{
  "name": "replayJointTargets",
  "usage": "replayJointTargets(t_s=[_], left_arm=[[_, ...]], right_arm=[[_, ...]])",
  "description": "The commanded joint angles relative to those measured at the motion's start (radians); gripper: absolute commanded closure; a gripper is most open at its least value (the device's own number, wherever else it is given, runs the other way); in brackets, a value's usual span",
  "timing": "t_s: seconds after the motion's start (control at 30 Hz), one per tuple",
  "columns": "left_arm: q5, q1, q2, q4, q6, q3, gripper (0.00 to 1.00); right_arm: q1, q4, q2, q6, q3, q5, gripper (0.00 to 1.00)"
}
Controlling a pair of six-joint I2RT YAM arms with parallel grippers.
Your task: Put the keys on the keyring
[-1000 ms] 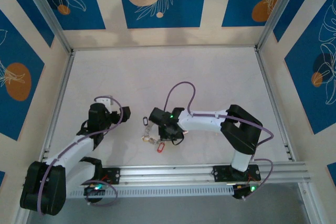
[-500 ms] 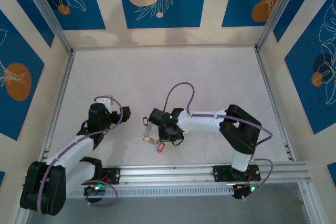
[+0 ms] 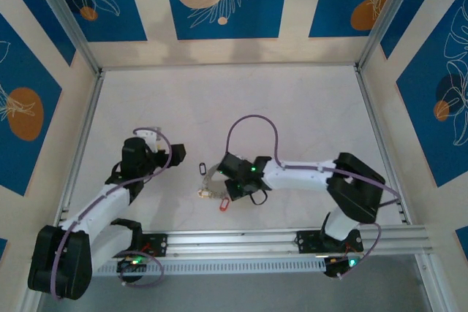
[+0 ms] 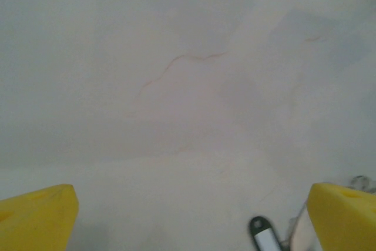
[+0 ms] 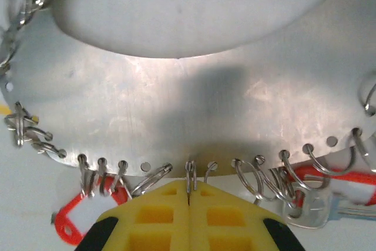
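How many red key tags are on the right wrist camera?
2. One red tag lies lower left, beside the yellow fingers; a second red tag sits at the right edge among small rings. More may be hidden under the fingers.

Table far half open; keys, R arm block near ctr.

keyring on table, right claw at its rim, left claw well apart to the left

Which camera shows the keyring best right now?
Right wrist: the keyring is close up, its edge holes sharp, the shut right end effector pinching a small ring. Top external gives a tiny glint; left wrist, perhaps a blurred sliver.
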Motion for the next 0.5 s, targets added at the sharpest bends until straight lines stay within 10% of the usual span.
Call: replayJointTargets(t_s=[0.0,0.47], left_arm=[[0.139,0.009,-0.028,-0.026,0.007,0.098,0.00],[0.298,-0.058,-0.208,0.186,-0.043,0.115,0.00]], right_arm=[[-0.019,0.237,-0.133,-0.317,-0.099,-0.032,1.00],[-0.285,0.762,-0.362,-0.776,-0.337,-0.519,1.00]])
